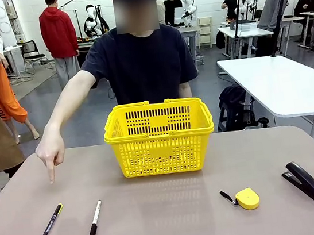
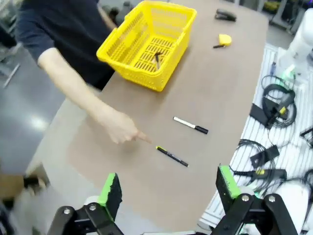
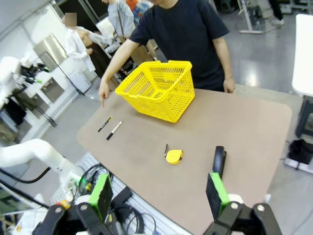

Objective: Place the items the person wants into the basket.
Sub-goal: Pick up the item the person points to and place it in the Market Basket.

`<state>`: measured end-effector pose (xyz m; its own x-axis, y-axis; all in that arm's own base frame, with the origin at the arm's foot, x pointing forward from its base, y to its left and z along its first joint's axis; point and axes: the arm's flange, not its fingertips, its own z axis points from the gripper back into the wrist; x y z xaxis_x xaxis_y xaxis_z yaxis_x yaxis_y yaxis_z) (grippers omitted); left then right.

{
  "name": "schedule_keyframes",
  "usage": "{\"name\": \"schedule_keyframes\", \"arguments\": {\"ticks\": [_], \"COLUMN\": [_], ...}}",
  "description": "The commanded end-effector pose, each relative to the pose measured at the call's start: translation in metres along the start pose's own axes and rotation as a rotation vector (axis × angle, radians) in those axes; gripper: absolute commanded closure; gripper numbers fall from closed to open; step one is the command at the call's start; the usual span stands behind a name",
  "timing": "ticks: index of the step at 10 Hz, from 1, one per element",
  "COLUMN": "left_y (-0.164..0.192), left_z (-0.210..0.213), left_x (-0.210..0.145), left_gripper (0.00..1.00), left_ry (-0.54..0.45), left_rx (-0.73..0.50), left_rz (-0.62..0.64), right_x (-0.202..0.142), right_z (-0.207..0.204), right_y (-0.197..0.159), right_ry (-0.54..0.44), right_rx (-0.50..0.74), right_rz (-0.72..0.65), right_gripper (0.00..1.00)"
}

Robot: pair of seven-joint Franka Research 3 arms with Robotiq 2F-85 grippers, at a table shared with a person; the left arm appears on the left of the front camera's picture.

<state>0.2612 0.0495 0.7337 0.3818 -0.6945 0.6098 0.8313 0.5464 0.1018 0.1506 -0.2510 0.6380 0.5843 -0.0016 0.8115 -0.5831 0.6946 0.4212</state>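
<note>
The person stands behind the yellow basket [image 1: 161, 151] and points a finger [image 1: 52, 177] down at the table, just beyond the thin black pen with a yellow tip [image 1: 50, 223]. The black marker with a white barrel [image 1: 94, 220] lies to the pen's right. In the left wrist view, the fingertip of the hand [image 2: 120, 128] nearly touches the pen [image 2: 171, 156], and a slim dark item [image 2: 157, 58] lies inside the basket [image 2: 142, 73]. My left gripper [image 2: 168, 186] hangs open high above the table's near edge. My right gripper [image 3: 159, 196] is open too, far above the table.
A round yellow tape measure [image 1: 246, 198] and a black stapler [image 1: 302, 180] lie at the front right. Cables and boxes [image 2: 274, 127] sit on the slatted ledge along my side of the table. White tables and other people fill the room behind.
</note>
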Motion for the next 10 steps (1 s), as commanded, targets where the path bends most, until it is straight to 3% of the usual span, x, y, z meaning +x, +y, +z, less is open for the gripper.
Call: {"name": "schedule_keyframes", "arguments": {"ticks": [1,4,7,10], "left_y": [-0.033,-0.063,-0.044,-0.014], "left_z": [-0.045,-0.122,-0.179,-0.223], "left_x": [0.045,0.084,0.056,0.020], "left_gripper": [0.00,0.00,0.00,0.00], "left_ry": [0.252,0.391,0.387,0.495], "left_rx": [0.009,0.086,0.168,0.223], "left_rz": [0.195,0.386,0.549,0.622], "right_x": [0.001,0.001,0.001,0.001], "right_z": [0.000,0.000,0.000,0.000], "right_y": [0.000,0.000,0.000,0.000], "right_ry": [-0.019,-0.019,-0.019,-0.019], "right_rx": [0.020,0.020,0.020,0.020], "right_rz": [0.012,0.012,0.012,0.012], "right_gripper": [0.00,0.00,0.00,0.00]}}
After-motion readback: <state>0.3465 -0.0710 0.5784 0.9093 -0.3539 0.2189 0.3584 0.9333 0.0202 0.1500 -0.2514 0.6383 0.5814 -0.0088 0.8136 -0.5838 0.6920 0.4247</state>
